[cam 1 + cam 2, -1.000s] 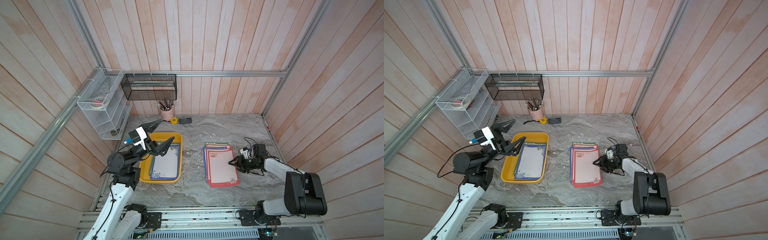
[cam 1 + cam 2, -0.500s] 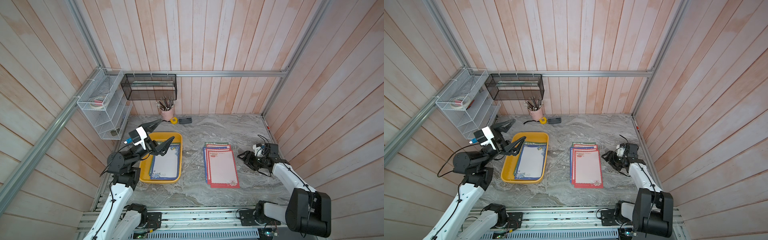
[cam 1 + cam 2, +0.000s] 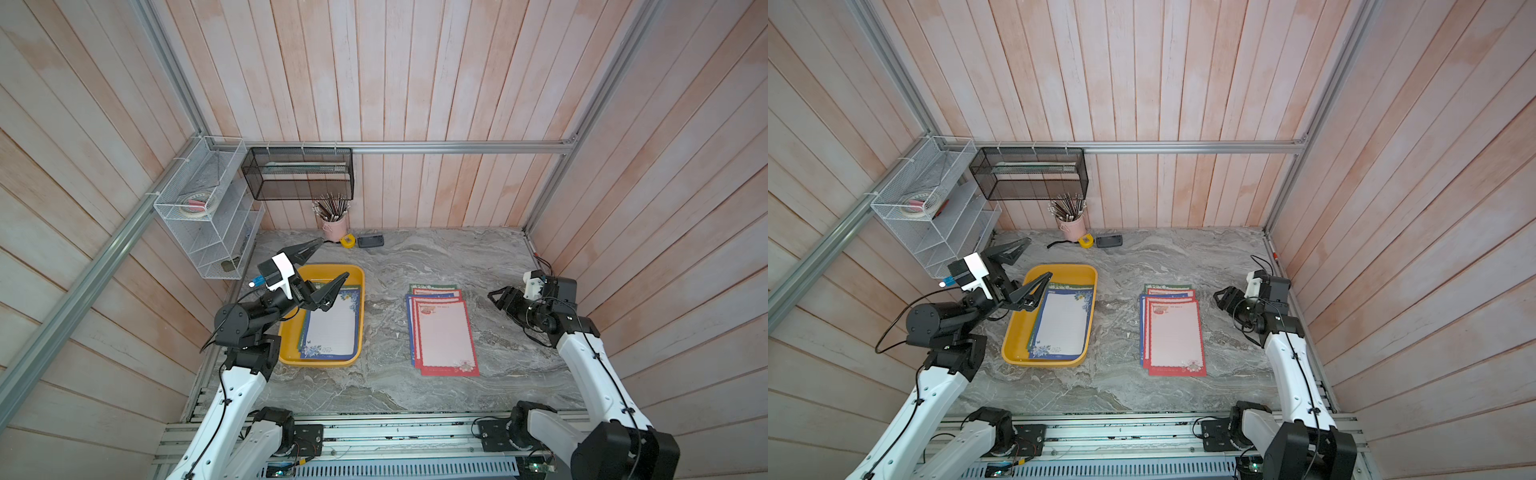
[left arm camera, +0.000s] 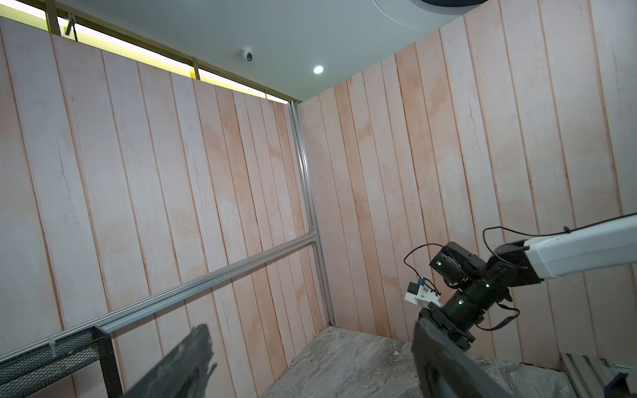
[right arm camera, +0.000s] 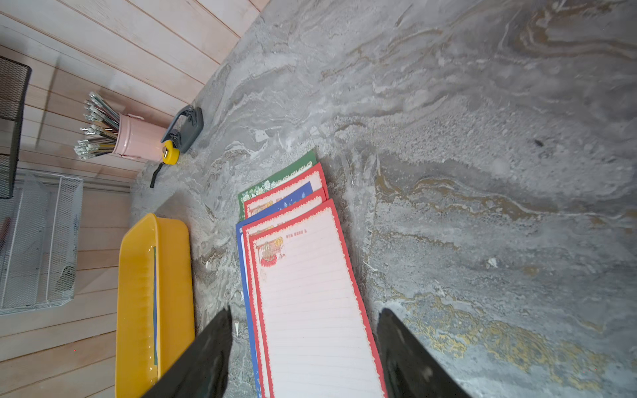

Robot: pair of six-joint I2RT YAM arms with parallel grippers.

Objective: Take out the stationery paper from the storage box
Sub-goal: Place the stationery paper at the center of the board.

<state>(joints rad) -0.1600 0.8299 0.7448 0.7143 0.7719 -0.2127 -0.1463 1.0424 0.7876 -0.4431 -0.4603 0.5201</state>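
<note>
Between transfers. My left gripper (image 3: pixel 335 257) hangs wide and empty above the one yellow box (image 3: pixel 320 360); my right gripper (image 5: pixel 305 312), parted and empty, hangs beside the table pile (image 3: pixel 442 332). Five sheets out; at least two boxed, blue-bordered sheet (image 3: pixel 332 328) uppermost. Next, I judge: pinch its edge.

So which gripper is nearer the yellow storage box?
Left. The left gripper hangs above the storage box, far end; the right gripper sits beyond the stacked sheets.
</note>
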